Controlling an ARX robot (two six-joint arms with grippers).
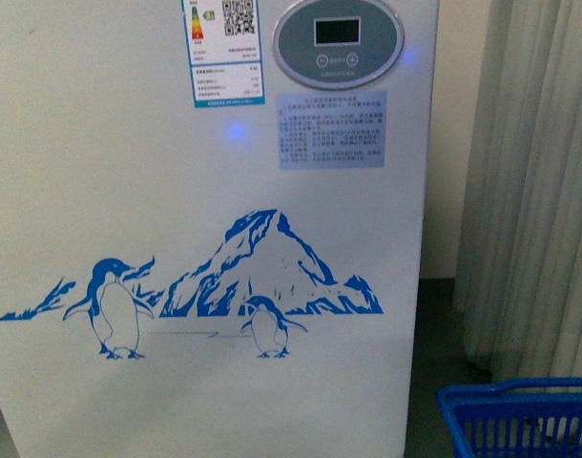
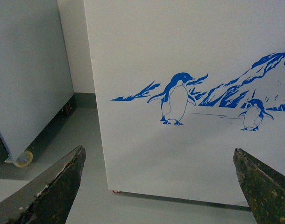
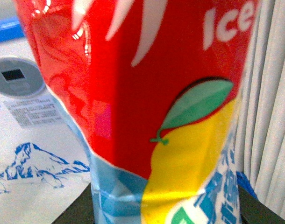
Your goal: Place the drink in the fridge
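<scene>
At far left, in the left wrist view, a grey cabinet (image 2: 25, 70) stands on a wheel (image 2: 23, 158), apart from the fridge (image 1: 129, 143). The left claw (image 2: 159, 154) is spread wide and holds nothing, its worn fingers (image 2: 63, 186) framing the penguin picture (image 2: 176, 98). In the front view the fridge front fills most of the frame, and its top is cut off above the control panel (image 1: 338, 42). The print on the energy label (image 1: 223, 51) and notice (image 1: 331, 129) is too small to read.

The right claw (image 3: 166, 212) is clenched on the drink (image 3: 147, 93), with dark fingers (image 3: 74, 212) at either side. Only the crumpled red label shows, so close that cap and liquid are hidden. The drink is outside the fridge, between its front and the curtain (image 1: 539, 191). At lower right a blue basket (image 1: 520, 420) is cut off, and its inside cannot be made out.
</scene>
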